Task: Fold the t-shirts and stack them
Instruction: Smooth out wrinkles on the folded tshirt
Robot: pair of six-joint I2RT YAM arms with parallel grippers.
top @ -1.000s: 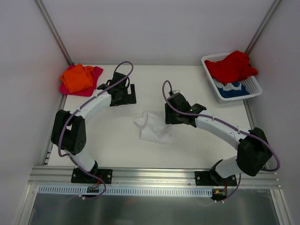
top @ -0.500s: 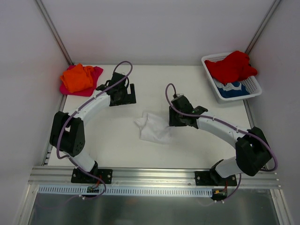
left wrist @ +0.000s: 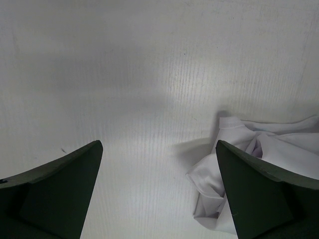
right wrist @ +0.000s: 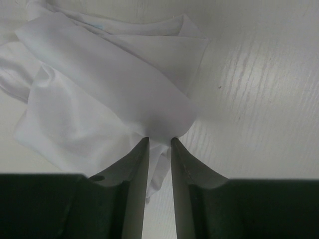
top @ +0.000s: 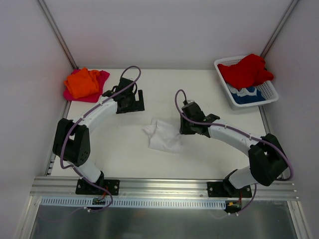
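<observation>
1. closure is the change: over the last second the right gripper (right wrist: 159, 140) has drawn its jaws in from wide to a thin slot, and they now nip a fold at the right edge of the crumpled white cloth t-shirt (right wrist: 99, 94).
2. in the wrist view the cloth runs down between the two fingers. i cannot tell whether the pinch is firm yet, but it looks like a hold on the shirt, not on air.
3. the shirt itself has not shifted. it lies unfolded and rumpled in the middle of the white table (top: 114, 147), still flat on the surface.
4. the left gripper (left wrist: 158, 149) has barely moved. it hangs near the shirt's far-left side, not touching it, with its jaws spread wide and holding nothing.
5. elsewhere, the bunched orange t-shirt (top: 82, 83) sits on the magenta-pink t-shirt (top: 103, 77) in the far-left corner. the red t-shirt (top: 246, 69) and the blue-and-white t-shirt (top: 246, 94) are in the white plastic mesh basket (top: 270, 93) at the far right.
6. meaning for the task: work on the white one is only starting. the likely next need is to draw it out flat, probably with the left arm taking another edge.
</observation>
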